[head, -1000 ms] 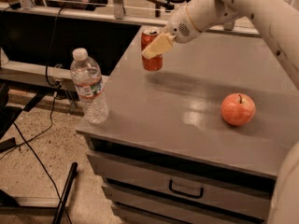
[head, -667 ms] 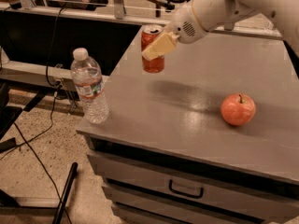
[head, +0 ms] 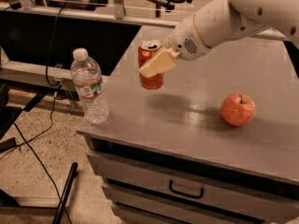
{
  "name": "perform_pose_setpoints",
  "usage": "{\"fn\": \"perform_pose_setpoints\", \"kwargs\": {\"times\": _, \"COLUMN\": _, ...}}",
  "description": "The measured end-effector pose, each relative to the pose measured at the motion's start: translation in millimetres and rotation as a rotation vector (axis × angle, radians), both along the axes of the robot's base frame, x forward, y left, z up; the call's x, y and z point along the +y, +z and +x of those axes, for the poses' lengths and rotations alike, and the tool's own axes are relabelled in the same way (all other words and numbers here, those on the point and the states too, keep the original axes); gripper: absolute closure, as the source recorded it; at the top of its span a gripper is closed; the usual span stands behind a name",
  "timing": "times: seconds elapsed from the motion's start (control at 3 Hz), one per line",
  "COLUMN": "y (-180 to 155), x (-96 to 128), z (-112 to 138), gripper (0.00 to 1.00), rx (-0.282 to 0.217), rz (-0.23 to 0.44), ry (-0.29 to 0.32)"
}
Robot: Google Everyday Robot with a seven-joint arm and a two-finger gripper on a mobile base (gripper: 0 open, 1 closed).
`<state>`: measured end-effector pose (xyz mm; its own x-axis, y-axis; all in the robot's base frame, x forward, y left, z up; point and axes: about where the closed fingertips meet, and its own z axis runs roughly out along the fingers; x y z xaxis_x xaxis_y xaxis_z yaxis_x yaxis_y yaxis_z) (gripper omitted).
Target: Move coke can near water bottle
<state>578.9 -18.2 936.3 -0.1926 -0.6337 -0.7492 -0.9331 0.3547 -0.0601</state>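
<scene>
The coke can is a red can with a silver top, held upright a little above the grey cabinet top. My gripper comes in from the upper right and is shut on the can, one pale finger across its front. The water bottle is clear with a white cap and stands upright at the front left corner of the cabinet top, to the left of the can and apart from it.
A red-orange apple lies on the right of the cabinet top. A drawer with a dark handle sits below the top. Cables and a black pole lie on the floor at the left.
The gripper has carried the can a little forward and left, toward the bottle. The bottle and apple have not moved.
</scene>
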Motion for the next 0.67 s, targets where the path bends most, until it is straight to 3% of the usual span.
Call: {"fn": "perform_pose_setpoints", "kwargs": {"times": 0.67, "y": 0, "x": 0, "z": -29, "gripper": 1.0, "rx": -0.108, "rz": 0.05, "ry": 0.021}}
